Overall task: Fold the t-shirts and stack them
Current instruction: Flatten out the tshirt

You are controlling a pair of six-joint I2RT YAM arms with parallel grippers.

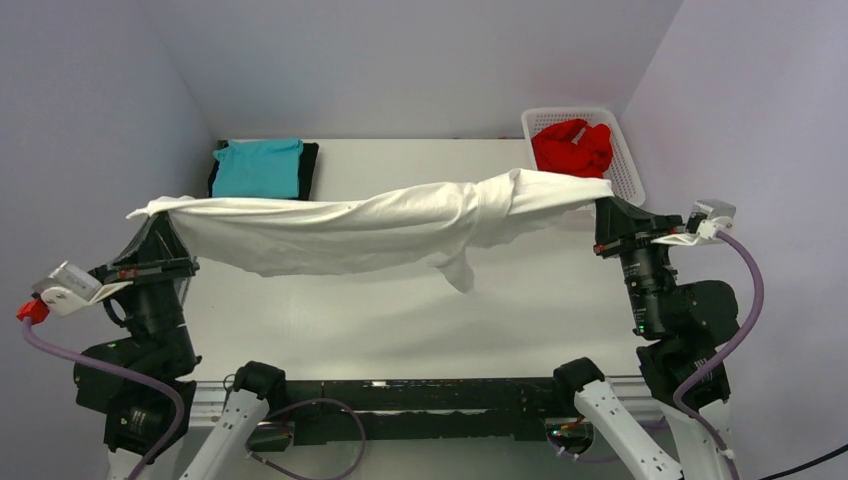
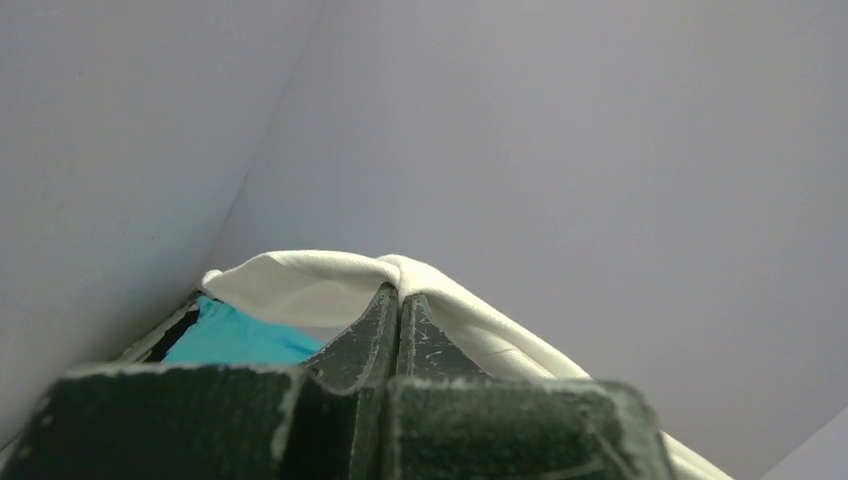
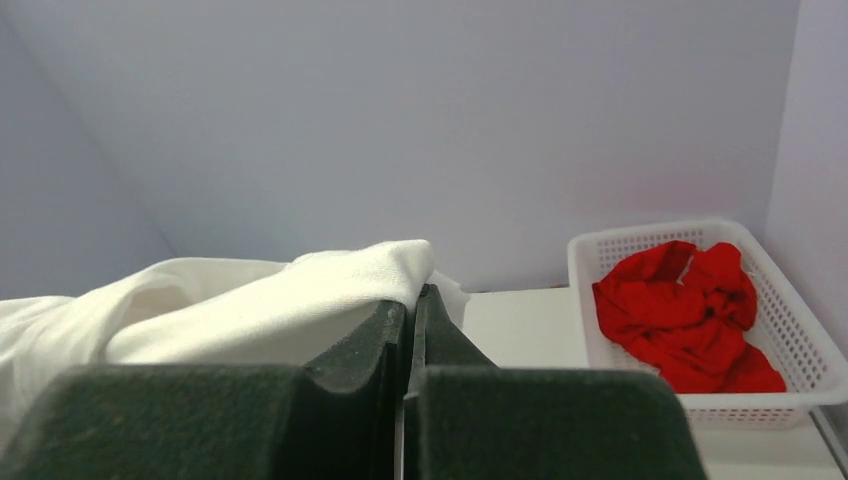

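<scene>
Arms held a large white soft-fabric t-shirt stretched in the air between them, above the pale bench. From the top view it did not seem to touch the bench.

Left claw was pinched closed on the shirt's left end. The left wrist view showed its two dark fingers pressed together, white cloth draped over the tips. Right claw was likewise clamped tight on the shirt's right end, cloth bunched over its tips in the right wrist view.

The white shirt sagged in the middle and was twisted and gathered right of centre, with one loose flap hanging lowest just below that twist.

Folded teal short-sleeved t-shirt lay at the far left of the bench, on top of a black fabric piece whose edges showed along its sides — could not tell how that one was folded.

Crumpled red fabric t-shirt sat inside the white plastic lattice basket at the far right corner of the bench.

The two claws were well apart — left one near the left wall, right one near the right wall.
</scene>
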